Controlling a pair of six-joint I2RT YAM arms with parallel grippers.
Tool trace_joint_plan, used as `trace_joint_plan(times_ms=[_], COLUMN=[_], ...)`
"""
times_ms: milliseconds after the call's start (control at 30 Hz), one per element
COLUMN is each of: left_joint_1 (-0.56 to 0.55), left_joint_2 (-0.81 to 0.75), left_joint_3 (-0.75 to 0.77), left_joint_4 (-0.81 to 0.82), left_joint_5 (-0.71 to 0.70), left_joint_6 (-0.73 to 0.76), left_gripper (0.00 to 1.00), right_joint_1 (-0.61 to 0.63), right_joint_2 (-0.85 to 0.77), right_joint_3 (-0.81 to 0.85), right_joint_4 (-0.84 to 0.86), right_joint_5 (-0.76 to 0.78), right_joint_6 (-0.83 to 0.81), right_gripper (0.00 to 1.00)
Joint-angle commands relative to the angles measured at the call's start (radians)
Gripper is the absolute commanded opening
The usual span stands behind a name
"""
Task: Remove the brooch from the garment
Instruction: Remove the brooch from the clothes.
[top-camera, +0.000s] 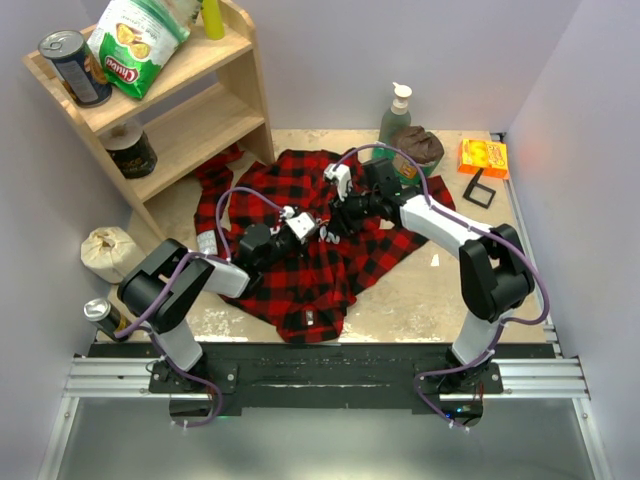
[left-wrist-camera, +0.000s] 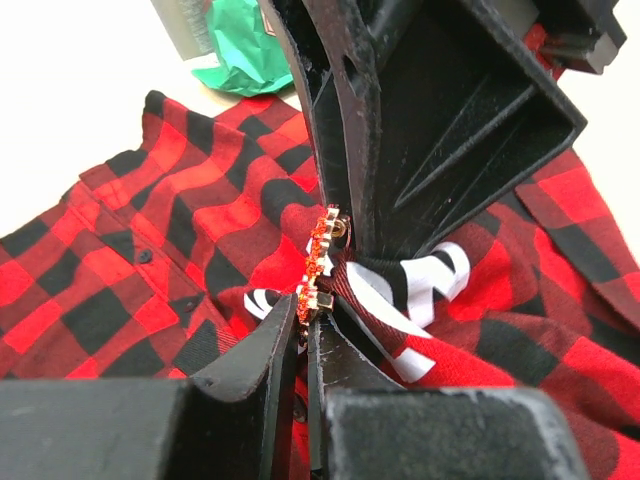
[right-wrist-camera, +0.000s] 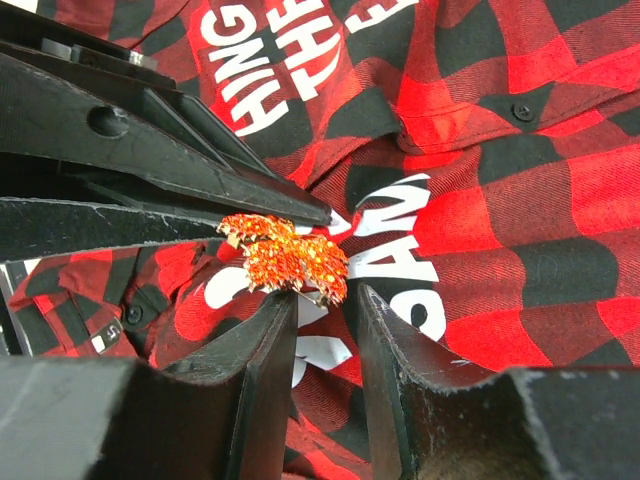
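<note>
The garment (top-camera: 300, 290), a red-and-black plaid shirt with white letters, lies spread in the middle. The brooch (right-wrist-camera: 285, 258) is a small orange-red glittery ornament with gold edges, sitting on the shirt; it shows edge-on in the left wrist view (left-wrist-camera: 320, 265). My left gripper (left-wrist-camera: 305, 320) is shut on the brooch's lower end. My right gripper (right-wrist-camera: 325, 300) stands right beside the brooch, its jaws open. The two grippers meet tip to tip (top-camera: 320, 222); the brooch is hidden in the top view.
A wooden shelf (top-camera: 170, 110) at the back left holds a can (top-camera: 75, 65), a chip bag (top-camera: 135, 40) and a dark jar (top-camera: 130, 150). A soap bottle (top-camera: 397, 110), brown cloth lump (top-camera: 420, 145) and orange box (top-camera: 483, 157) stand at the back right. A white sack (top-camera: 110, 250) sits left.
</note>
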Motion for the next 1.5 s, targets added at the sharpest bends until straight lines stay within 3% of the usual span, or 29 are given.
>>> trace_joint_plan(times_ms=[0,300,700,1033,1467], left_joint_1=[0.000,0.050,0.061,0.092,0.119], left_joint_2=[-0.009,-0.009,0.018,0.057,0.095], left_joint_3=[0.010,0.028,0.030,0.050,0.081], left_joint_4=[0.096,0.120,0.185,0.228,0.263], left_joint_5=[0.037,0.188,0.357,0.457,0.523], left_joint_6=[-0.091,-0.280,-0.375,-0.467,-0.535], left_gripper=[0.00,0.00,0.00,0.00,0.00], right_joint_1=[0.027,0.031,0.030,0.030,-0.041], right_joint_2=[-0.042,-0.054,-0.053,-0.081,-0.191], right_joint_3=[0.001,-0.016,0.028,0.128,0.143], right_joint_4=[-0.009,-0.031,-0.173,-0.471,-0.532], right_joint_5=[-0.028,-0.055,-0.163,-0.198,-0.058], right_joint_6=[0.009,-0.009,-0.109,-0.321,-0.442], right_gripper=[0.35,0.35,0.36,0.41,0.45])
